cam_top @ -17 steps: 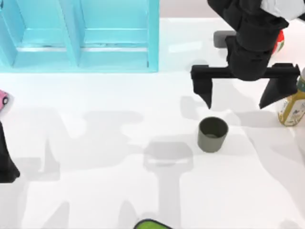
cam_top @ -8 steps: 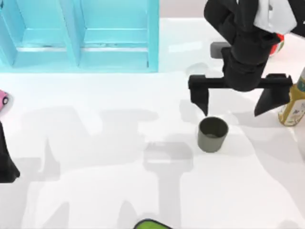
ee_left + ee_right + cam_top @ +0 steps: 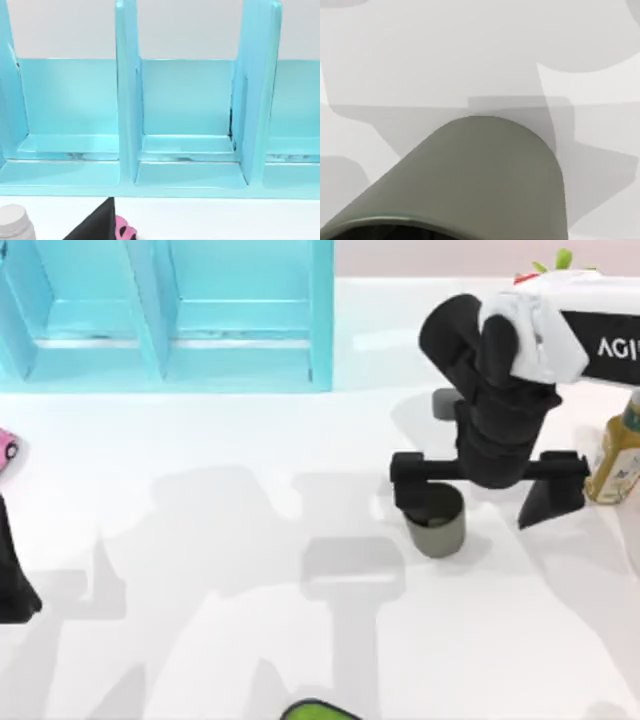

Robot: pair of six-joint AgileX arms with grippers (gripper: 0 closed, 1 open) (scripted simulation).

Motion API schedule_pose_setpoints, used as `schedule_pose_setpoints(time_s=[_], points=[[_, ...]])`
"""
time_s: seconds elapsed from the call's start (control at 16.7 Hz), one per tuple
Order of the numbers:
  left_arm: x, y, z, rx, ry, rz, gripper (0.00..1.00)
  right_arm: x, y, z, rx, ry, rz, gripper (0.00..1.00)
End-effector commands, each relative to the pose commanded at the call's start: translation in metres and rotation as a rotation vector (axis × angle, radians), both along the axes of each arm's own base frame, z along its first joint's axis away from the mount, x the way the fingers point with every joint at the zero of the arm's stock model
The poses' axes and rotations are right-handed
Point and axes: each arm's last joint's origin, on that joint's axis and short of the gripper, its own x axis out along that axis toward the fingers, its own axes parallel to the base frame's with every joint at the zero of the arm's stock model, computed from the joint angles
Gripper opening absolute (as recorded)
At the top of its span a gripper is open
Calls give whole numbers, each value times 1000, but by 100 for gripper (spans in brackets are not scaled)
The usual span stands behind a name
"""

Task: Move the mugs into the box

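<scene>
A: Where is the small, matte, dark olive-grey tapered mug (image 3: pixel 437 525)?

B: Upright on the white table (image 3: pixel 200 640), right of centre and well short of the far edge. In the right wrist view its olive wall (image 3: pixel 485 180) sits very close to the camera.

A: And the tool?

B: The right gripper (image 3: pixel 487 490) is down over it with its black fingers spread wide. One finger (image 3: pixel 408 485) is at the mug's rim on the left; the other (image 3: pixel 553 500) stands apart from the cup on the right. So the jaws are open and nothing is clamped. Whether the near finger actually touches the rim is hard to tell from above.

A: The second mug?

B: It can't be made out; the small dark grey shape (image 3: pixel 446 403) beside the arm is part of the right gripper.

A: The box?

B: The light blue open-fronted box with upright dividers (image 3: pixel 170 315) stands along the far edge toward the left corner; the left wrist view looks into its bare compartments (image 3: pixel 185 110).

A: Progress?

B: Early, I'd judge: no mug in the box, the first one not yet gripped. Closing, lifting and carrying across remain, then the same again. The left arm (image 3: pixel 15 580) is parked at the left edge.
</scene>
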Motion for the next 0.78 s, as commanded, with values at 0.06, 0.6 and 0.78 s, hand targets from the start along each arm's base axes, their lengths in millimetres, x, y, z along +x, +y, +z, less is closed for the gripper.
schedule_pose_setpoints(time_s=[0.06,0.6,0.78], points=[[0,0,0,0,0,0,100,0,0,0,0,0,0,100],[0,0,0,0,0,0,100,0,0,0,0,0,0,47],[0,0,0,0,0,0,100,0,0,0,0,0,0,25]])
